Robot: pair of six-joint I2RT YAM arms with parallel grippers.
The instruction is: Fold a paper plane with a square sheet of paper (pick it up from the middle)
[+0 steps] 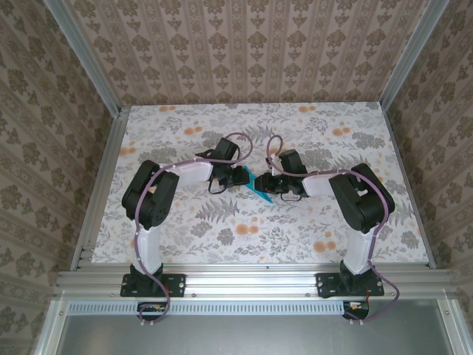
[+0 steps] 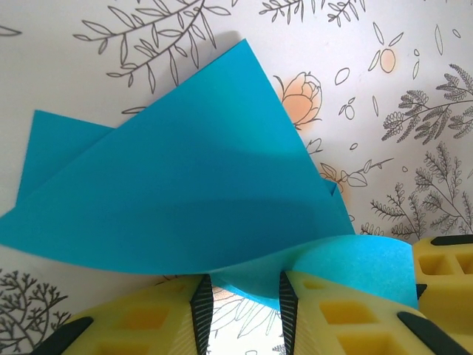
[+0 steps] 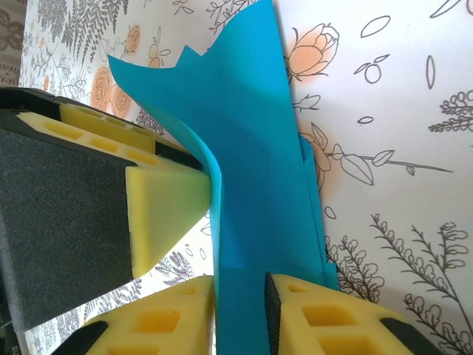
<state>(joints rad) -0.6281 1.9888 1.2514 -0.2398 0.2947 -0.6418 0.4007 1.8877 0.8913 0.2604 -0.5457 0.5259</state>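
Because the square sheet of paper, partly folded, looks light and limp, it curls between the left jaws and right jaws over the bench. Neither pair is clenched. Probably best pinched at its layered creases.

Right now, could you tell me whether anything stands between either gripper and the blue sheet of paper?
Nothing visible does. The sheet of paper, partly folded, passes just beyond the fingertips of the left gripper and between the fingers of the right gripper, so both are at it. Beside it lies bare floral table.
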